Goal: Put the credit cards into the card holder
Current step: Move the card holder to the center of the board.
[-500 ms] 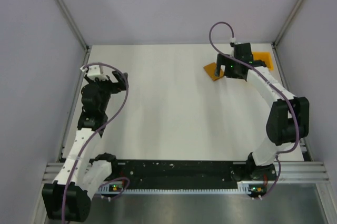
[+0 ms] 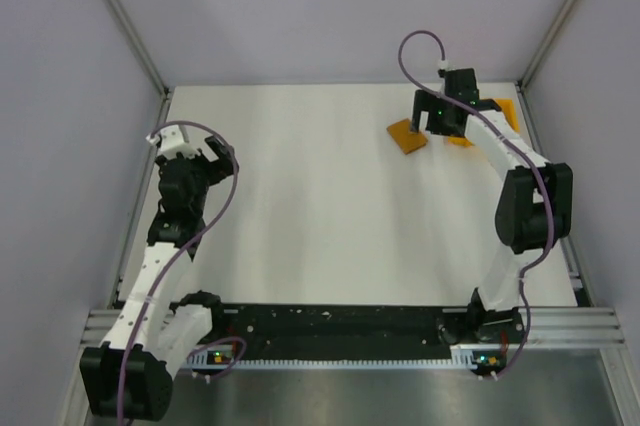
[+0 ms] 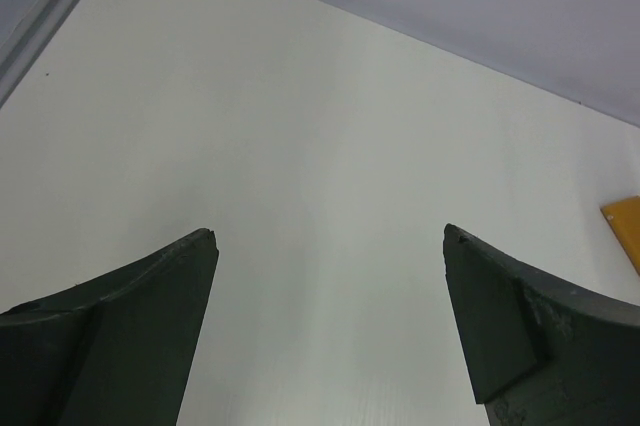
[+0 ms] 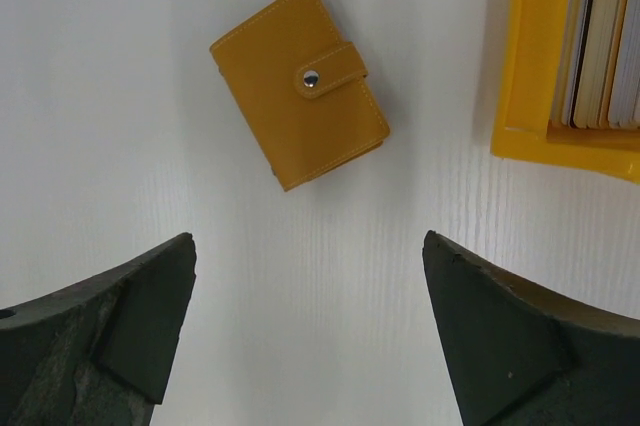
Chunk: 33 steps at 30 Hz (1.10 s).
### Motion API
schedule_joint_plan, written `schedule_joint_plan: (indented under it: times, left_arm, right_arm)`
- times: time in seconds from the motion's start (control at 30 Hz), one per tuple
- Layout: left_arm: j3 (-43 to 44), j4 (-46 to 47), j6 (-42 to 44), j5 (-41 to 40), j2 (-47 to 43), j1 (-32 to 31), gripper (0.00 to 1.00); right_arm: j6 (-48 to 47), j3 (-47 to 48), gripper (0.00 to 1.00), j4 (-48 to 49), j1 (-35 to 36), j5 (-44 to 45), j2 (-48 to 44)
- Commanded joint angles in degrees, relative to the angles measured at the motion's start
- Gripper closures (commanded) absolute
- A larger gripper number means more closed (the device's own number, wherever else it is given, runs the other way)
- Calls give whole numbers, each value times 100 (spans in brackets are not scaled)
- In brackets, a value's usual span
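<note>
The card holder is a small orange wallet lying flat on the white table, shut with a snap strap; it also shows in the top view. Its corner shows at the right edge of the left wrist view. Several cards stand on edge in a yellow tray; a pale grey one is at the right. My right gripper is open and empty, hovering above the table just near of the wallet. My left gripper is open and empty at the far left.
The yellow tray sits at the back right corner, partly hidden by the right arm. Grey walls and metal rails bound the table on three sides.
The right arm has reached a little farther back, its gripper now closer over the wallet and tray. The left gripper has shifted slightly left.
</note>
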Motion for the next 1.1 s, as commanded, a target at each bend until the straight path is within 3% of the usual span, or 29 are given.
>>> schedule_joint_plan:
  times: [0.0,0.23,0.5,0.73,0.93,1.07]
  left_arm:
    - [223,-66,235,654,60,1,2]
    - [214,93,174,1192,314,-104,2]
    - [302,-267,534,656,324,-403,2]
    - [91,4,465,1191,192,-403,2]
    - [-23,338,254,1675,341,-403,2]
    - [-120,462,227,1763,394,-403,2]
  right_arm:
    - [-128,616,10,-7,-100,-166,522]
    - [-101,1591,16,-357,-100,-255,1454]
    - [-66,2532,21,-490,-117,-272,2474]
    - [-268,2358,26,-403,-109,-412,2703]
    - [-392,1831,41,-324,-82,-615,2581]
    - [-401,1331,59,-227,32,-650,2317]
